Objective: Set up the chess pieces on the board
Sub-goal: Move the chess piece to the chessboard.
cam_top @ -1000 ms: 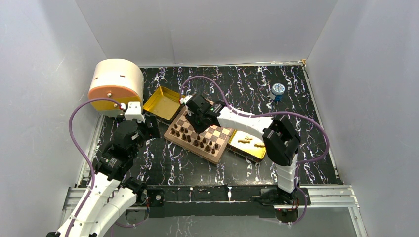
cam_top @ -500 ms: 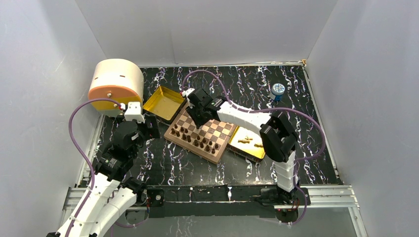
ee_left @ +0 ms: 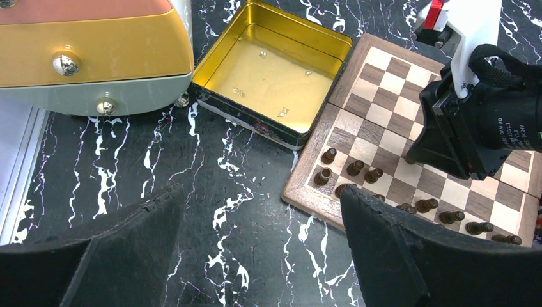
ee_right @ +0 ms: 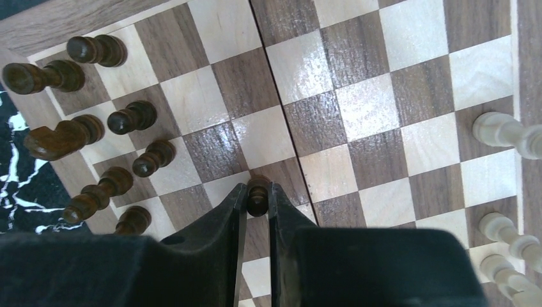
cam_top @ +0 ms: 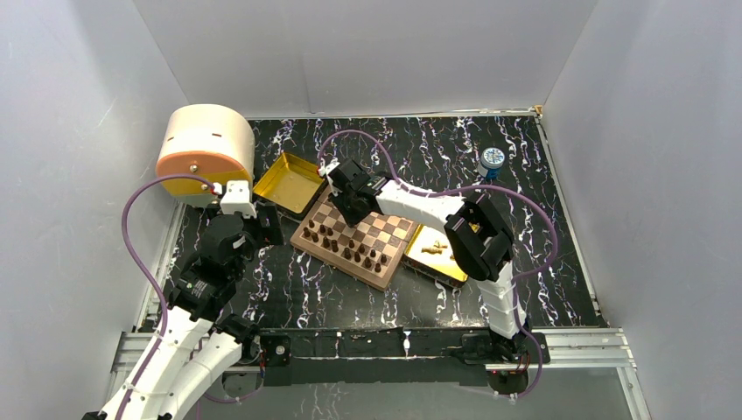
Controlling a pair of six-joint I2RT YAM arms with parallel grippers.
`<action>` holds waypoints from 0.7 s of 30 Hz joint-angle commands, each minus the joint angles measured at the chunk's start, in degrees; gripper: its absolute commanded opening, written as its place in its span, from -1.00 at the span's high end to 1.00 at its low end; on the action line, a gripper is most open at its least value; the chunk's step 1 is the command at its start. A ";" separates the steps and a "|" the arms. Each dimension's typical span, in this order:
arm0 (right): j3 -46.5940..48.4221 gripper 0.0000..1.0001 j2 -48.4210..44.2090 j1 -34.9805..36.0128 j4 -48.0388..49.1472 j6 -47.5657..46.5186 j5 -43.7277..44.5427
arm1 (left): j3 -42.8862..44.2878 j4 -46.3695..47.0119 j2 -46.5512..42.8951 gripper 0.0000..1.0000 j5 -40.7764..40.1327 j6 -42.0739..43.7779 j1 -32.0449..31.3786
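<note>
Chess pieces (ee_right: 131,117): dark along one board (ee_right: 371,109) edge, light opposite, open squares between. My right tool (ee_right: 257,190) clamps one dark pawn (ee_right: 257,199) mid-board; left tool (ee_left: 262,195) spread, empty. Right-arm label (ee_left: 514,125) illegible.

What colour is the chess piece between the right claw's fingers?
Dark brown; the pawn in the right claw shows best in the right wrist view.
</note>
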 commanded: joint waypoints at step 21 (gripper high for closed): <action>-1.28 0.58 -3.59 3.01 -0.37 2.96 -6.95 | -0.03 1.00 -1.05 -0.78 -1.07 0.57 -0.12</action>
